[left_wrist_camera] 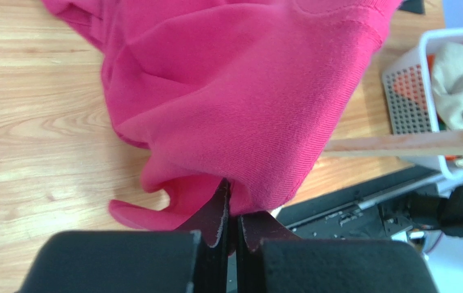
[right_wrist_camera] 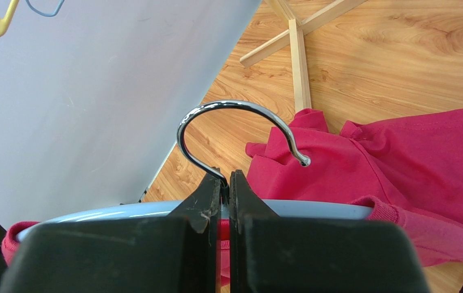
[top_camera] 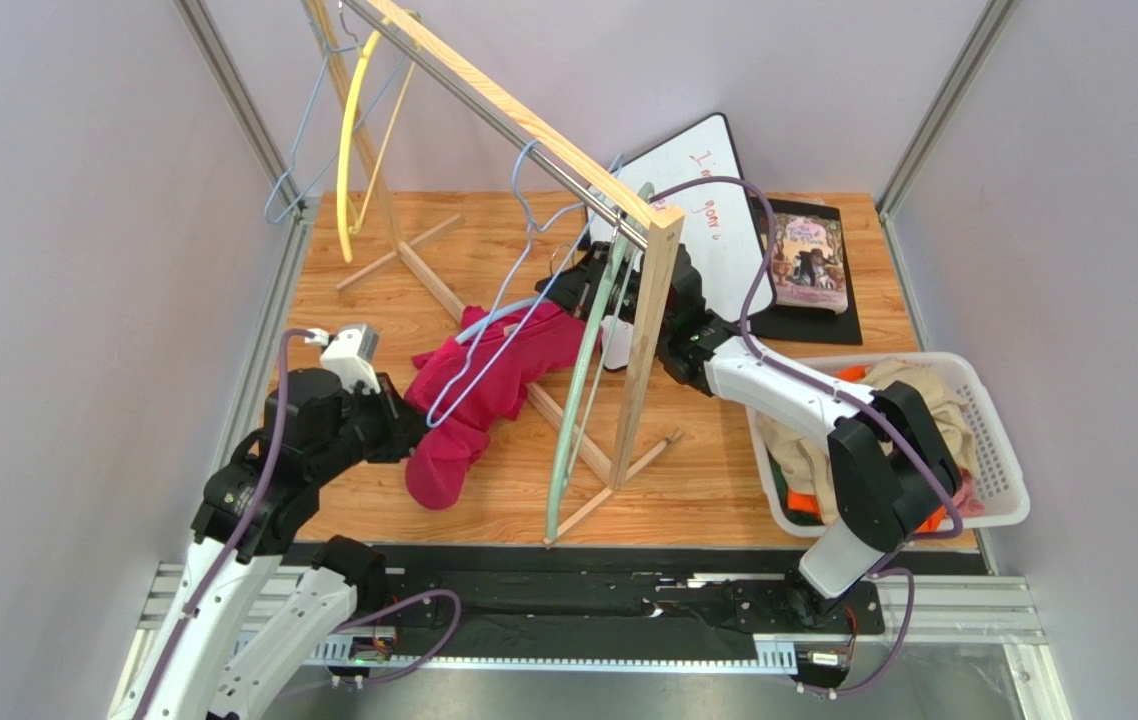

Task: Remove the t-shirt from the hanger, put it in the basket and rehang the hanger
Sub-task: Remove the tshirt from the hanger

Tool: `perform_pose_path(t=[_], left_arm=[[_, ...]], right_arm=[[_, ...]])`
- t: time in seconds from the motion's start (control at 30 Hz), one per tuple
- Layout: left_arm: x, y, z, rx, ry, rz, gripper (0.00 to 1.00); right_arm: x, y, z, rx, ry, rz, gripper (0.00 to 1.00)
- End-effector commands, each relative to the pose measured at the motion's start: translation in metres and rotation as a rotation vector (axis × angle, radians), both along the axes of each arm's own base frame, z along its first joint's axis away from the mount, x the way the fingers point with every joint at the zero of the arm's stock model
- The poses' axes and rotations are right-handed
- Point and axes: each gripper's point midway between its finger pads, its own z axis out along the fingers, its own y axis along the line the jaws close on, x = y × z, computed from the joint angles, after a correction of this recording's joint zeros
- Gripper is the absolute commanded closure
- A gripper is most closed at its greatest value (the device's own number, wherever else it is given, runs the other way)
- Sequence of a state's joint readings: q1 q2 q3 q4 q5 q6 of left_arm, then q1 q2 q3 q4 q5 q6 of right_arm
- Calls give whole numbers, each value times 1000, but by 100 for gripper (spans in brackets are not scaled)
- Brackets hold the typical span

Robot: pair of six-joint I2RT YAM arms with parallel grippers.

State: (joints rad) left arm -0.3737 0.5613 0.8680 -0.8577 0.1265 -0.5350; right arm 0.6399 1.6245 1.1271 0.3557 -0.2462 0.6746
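**Both grippers clamped: left on the shirt, right on the hanger**

The left wrist view shows what the overhead camera cannot. The left gripper point(left_wrist_camera: 231, 210) has its fingers pressed together on a fold at the edge of the pink t-shirt point(left_wrist_camera: 240, 85), with fabric bunched just above the tips. The right wrist view adds the other close detail. The right gripper point(right_wrist_camera: 226, 183) is closed on the light blue hanger point(right_wrist_camera: 313, 209) at the base of its metal hook point(right_wrist_camera: 234, 107), and pink cloth covers both hanger shoulders.

Only the top view gives the layout. The shirt is held up above the wooden table point(top_camera: 380, 518) between the two arms, beneath the slanted rail of the wooden rack point(top_camera: 647, 345). Its upper part is on the hanger near the rack's upright post, and its lower part trails toward the left gripper. A mint-green hanger point(top_camera: 575, 413) hangs just beside the post and the shirt.

The rack's feet cross the table behind and to the right of the shirt. A white laundry basket point(top_camera: 988, 450) sits at the right edge, well apart from it. Open wood shows to the left of the shirt up to the wall, and in front of it to the near edge.
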Motion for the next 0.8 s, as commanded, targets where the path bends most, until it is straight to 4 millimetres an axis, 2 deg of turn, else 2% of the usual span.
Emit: perform_pose_path(t=[0.0,0.03,0.1,0.13,0.2,0.23,0.3,0.33,0.37,0.47,0.5,0.57,0.6,0.67,0.7,0.73,0.77], left_arm=[[-5,24,19,13,-47,128,100],[-9,36,33,5,-105,188,100],[-20,54,49,-13,-177,263,100],[-32,72,65,-56,-273,346,100],[-48,94,82,-98,-374,437,100],[-60,116,88,-125,-427,541,100],[-73,130,85,-106,-425,589,100],[-73,131,81,-95,-395,599,100],[-75,131,72,-70,-347,594,100],[-73,117,62,-78,-280,539,100],[-70,113,56,-71,-263,525,100],[-61,97,53,-65,-239,451,100],[-53,89,46,-40,-189,424,100],[-42,63,49,-83,-176,316,100],[-35,51,42,-98,-158,274,100],[-27,30,56,-166,-203,185,100],[-25,19,61,-193,-222,130,100]], right_arm=[[9,2,51,121,-86,-7,100],[11,1,50,122,-83,-20,100],[13,-3,48,121,-75,-39,100],[16,-7,47,122,-70,-65,100],[20,-13,42,131,-43,-99,100],[23,-17,41,136,-34,-128,100],[29,-23,37,163,1,-159,100],[31,-25,32,171,17,-171,100],[34,-27,32,188,30,-176,100],[38,-24,32,233,61,-163,100],[38,-21,30,234,72,-145,100],[36,-15,36,254,76,-111,100],[32,-10,38,253,73,-85,100],[28,-4,43,221,37,-62,100],[26,-3,44,212,27,-54,100],[24,-3,45,199,10,-51,100],[23,-3,42,187,10,-45,100]])
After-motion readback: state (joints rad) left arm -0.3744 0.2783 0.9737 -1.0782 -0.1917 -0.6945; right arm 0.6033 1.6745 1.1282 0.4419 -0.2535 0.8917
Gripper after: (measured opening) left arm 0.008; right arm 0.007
